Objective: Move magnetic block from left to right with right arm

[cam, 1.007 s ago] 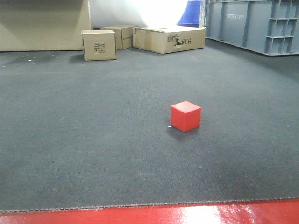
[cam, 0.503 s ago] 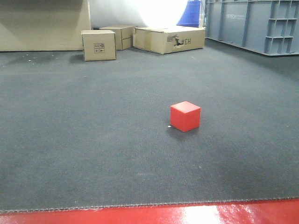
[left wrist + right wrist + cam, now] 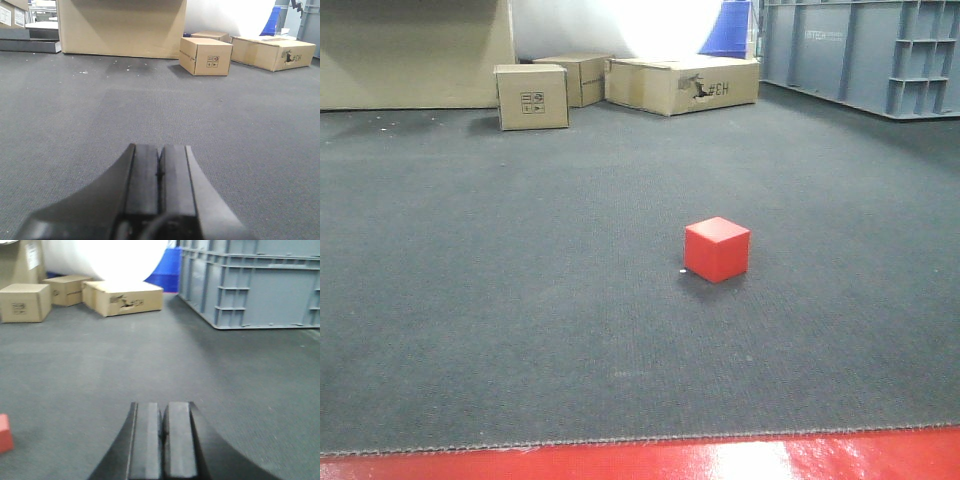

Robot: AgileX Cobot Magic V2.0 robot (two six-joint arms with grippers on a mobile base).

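The magnetic block point(image 3: 717, 249), a small red cube, rests on the dark grey carpet a little right of centre in the front view. Its edge also peeks in at the lower left of the right wrist view, the magnetic block point(image 3: 5, 434) lying well left of my right gripper point(image 3: 162, 407). That gripper is shut and empty, its pads pressed together well above the carpet. My left gripper point(image 3: 159, 150) is likewise shut with nothing between its pads, and the block does not show in its view. Neither gripper appears in the front view.
Brown cardboard boxes stand at the back: a small one point(image 3: 531, 96), another point(image 3: 575, 77) behind it and a long flat one point(image 3: 682, 83). A big cardboard box point(image 3: 415, 52) fills the back left, a grey plastic crate point(image 3: 865, 52) the back right. A red floor strip point(image 3: 640, 460) borders the carpet's near edge.
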